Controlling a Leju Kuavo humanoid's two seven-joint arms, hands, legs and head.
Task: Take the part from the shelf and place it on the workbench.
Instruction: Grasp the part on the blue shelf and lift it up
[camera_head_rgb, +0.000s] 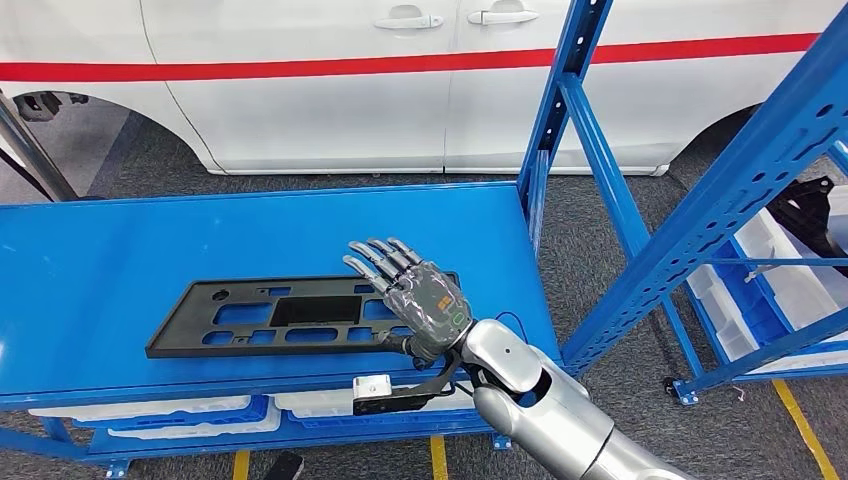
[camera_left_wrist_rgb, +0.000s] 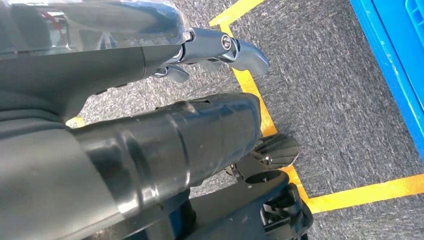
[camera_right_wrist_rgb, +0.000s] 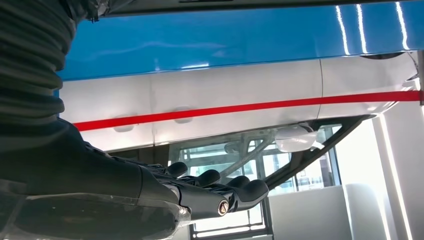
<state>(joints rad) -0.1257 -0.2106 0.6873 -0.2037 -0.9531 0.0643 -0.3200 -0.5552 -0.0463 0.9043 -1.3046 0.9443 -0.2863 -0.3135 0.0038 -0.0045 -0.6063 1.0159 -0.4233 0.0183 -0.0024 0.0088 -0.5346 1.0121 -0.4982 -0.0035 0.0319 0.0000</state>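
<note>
A flat black plastic part (camera_head_rgb: 290, 315) with several cut-outs lies lengthwise on the blue workbench (camera_head_rgb: 150, 240), near its front edge. My right hand (camera_head_rgb: 415, 295) hovers over the part's right end, fingers straight and spread, holding nothing. In the right wrist view the same hand (camera_right_wrist_rgb: 150, 195) is stretched out flat, with a gap between it and the blue surface (camera_right_wrist_rgb: 210, 45). My left hand (camera_left_wrist_rgb: 150, 100) hangs beside my body over the floor, with nothing in it and its fingers (camera_left_wrist_rgb: 235, 50) loosely extended.
A white car with a red stripe (camera_head_rgb: 400, 90) stands behind the workbench. The blue shelf rack (camera_head_rgb: 720, 200) rises at the right, with white bins (camera_head_rgb: 760, 270) on its low level. More white bins (camera_head_rgb: 150, 410) sit under the workbench. Yellow lines (camera_left_wrist_rgb: 350, 195) mark the grey carpet.
</note>
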